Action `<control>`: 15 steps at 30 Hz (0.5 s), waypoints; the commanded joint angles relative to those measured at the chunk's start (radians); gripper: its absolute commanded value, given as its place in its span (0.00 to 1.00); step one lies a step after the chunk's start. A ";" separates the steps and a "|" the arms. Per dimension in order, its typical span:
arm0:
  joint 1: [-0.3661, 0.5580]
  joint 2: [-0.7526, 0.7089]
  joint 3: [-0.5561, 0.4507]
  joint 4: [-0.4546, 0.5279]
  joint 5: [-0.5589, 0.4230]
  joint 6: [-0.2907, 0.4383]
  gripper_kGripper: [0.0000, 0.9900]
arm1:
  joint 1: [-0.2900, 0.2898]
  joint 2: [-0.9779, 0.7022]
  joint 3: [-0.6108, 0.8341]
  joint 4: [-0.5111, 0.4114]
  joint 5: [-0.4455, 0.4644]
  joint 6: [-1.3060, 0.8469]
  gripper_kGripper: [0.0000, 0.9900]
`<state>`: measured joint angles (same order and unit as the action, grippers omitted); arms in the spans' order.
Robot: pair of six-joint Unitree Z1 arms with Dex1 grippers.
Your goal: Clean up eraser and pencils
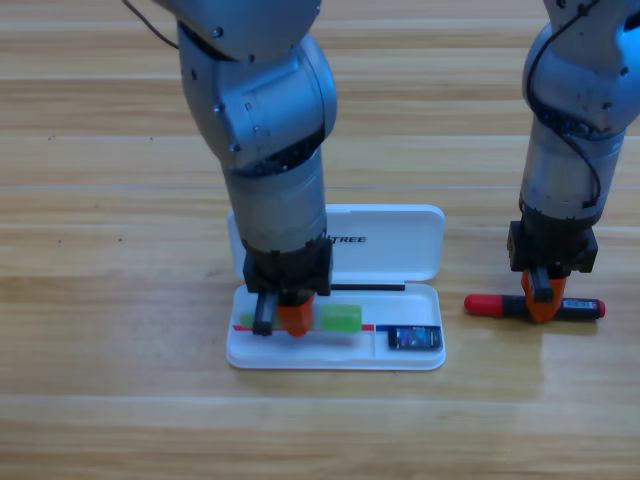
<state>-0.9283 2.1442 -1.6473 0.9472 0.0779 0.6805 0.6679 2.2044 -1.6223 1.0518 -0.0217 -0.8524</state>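
The light-green stick (338, 319) lies with its long axis running left to right in the long front compartment of the open white case (330, 355), its middle hidden under the left gripper (284, 319). That gripper points straight down onto the stick's middle, orange jaws around it; whether they are clenched on it I cannot tell. The eraser (414, 339), 1 small dark block with a bluish label, sits in the case's small right-hand compartment, long side left to right, just right of the green stick and apart from the gripper. The red-capped marker (490, 304) lies on the wooden table (100, 300) right of the case, also left to right, red cap pointing toward the case. The right gripper (543, 302) stands down over its barrel, orange jaws grasping it near the middle. Counted: 2 sticks, 1 eraser, 1 case.
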 commanded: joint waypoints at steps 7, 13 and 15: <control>-0.018 0.048 0.004 -0.010 0.033 -0.022 0.00 | -0.027 -0.014 0.030 -0.010 -0.021 -0.002 0.00; -0.018 0.048 0.001 -0.010 0.039 -0.024 0.00 | -0.027 -0.015 0.030 -0.010 -0.026 -0.002 0.00; -0.018 0.048 0.001 -0.010 0.039 -0.025 0.00 | -0.028 -0.015 0.030 -0.010 -0.026 -0.002 0.00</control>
<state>-0.9283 2.1443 -1.6473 0.9472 0.1055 0.6675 0.6678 2.2043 -1.6223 1.0518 -0.0401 -0.8524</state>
